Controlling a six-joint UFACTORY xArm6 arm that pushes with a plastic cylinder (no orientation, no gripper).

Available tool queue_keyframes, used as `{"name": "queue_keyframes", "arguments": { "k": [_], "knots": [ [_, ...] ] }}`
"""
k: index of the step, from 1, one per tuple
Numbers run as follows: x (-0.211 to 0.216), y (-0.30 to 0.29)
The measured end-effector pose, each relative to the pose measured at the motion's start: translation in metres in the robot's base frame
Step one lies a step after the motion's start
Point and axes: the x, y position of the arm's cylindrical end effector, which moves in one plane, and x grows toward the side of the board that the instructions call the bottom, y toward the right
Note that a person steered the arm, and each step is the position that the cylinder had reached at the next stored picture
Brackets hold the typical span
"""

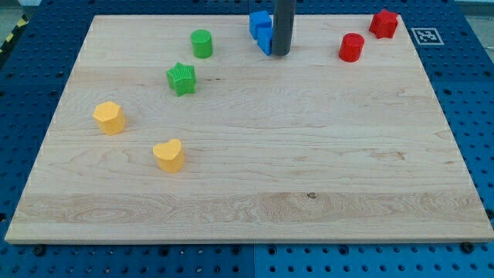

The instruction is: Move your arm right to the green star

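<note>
Camera view, read from the view's bottom upward: the wooden board (255, 208) is lying on a blue pegboard table (471, 100), and its nearest stretch is carrying no blocks. The yellow heart block (168, 154) is sitting closest to the view's bottom, left of centre, with the yellow hexagonal block (109, 117) resting a little farther up and nearer the board's left edge, the two standing apart. Farther up, the green star (181, 78), the task's own block, is lying in the upper left part of the board, clear of every other block, and the green cylinder (201, 43) is standing just above it and slightly toward the view's right. Along the far edge, my tip (282, 53) is resting on the board at the lower end of the dark rod, which is entering from the view's top; the tip is touching or nearly touching the right side of the blue block (262, 31), whose exact shape is partly hidden by the rod, and is standing well to the right of the green star. No jaws are fitted to this arm, so nothing is being held. The red cylinder (351, 47) is standing to the tip's right, and the red block (384, 23), star-like in outline, is lying beyond it near the top right corner, beside a printed marker tag (426, 35) on the table.
</note>
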Motion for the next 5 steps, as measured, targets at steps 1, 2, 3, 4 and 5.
{"name": "queue_keyframes", "arguments": {
  "k": [1, 2, 3, 4, 5],
  "knots": [
    [-0.004, 0.000],
    [-0.014, 0.000],
    [0.008, 0.001],
    [0.089, 0.000],
    [0.101, -0.001]
  ]
}}
